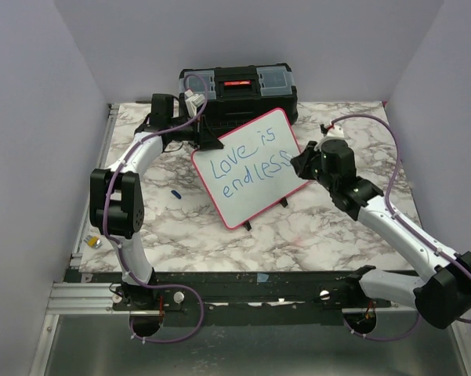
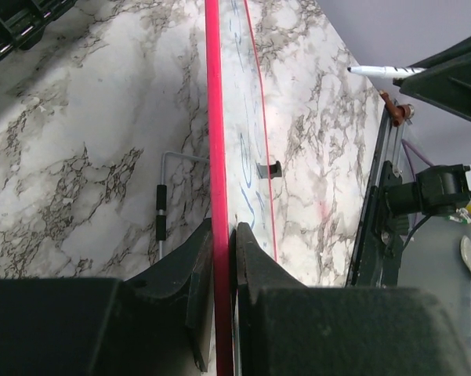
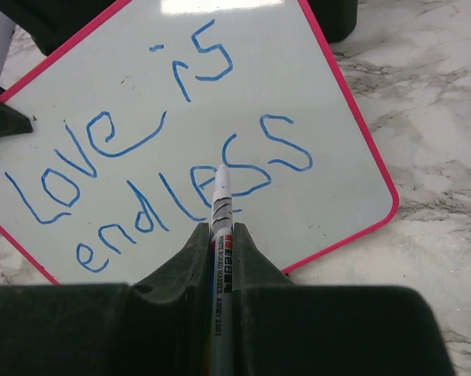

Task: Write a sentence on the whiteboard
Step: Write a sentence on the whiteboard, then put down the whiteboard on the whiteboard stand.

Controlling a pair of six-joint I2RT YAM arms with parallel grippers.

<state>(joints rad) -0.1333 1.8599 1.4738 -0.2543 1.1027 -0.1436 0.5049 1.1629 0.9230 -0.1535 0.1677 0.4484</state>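
Clearly reads "Love is" over "endless": the sentence [image 3: 164, 164], in blue, across the whiteboard [image 1: 255, 196], propped tilted mid-table on small black feet. Pinched at its pink frame edge by the left gripper [image 2: 222, 235], jaws pressed on either side. Aimed at the last letters: a white marker [image 3: 220, 196], clamped by its barrel between the closed jaws of the right gripper [image 3: 222, 235]; tip contact impossible to judge. Behind the board, a black toolbox [image 1: 239, 86]; left of it, on the marble table [image 1: 313, 227], a small blue cap [image 1: 175, 193].
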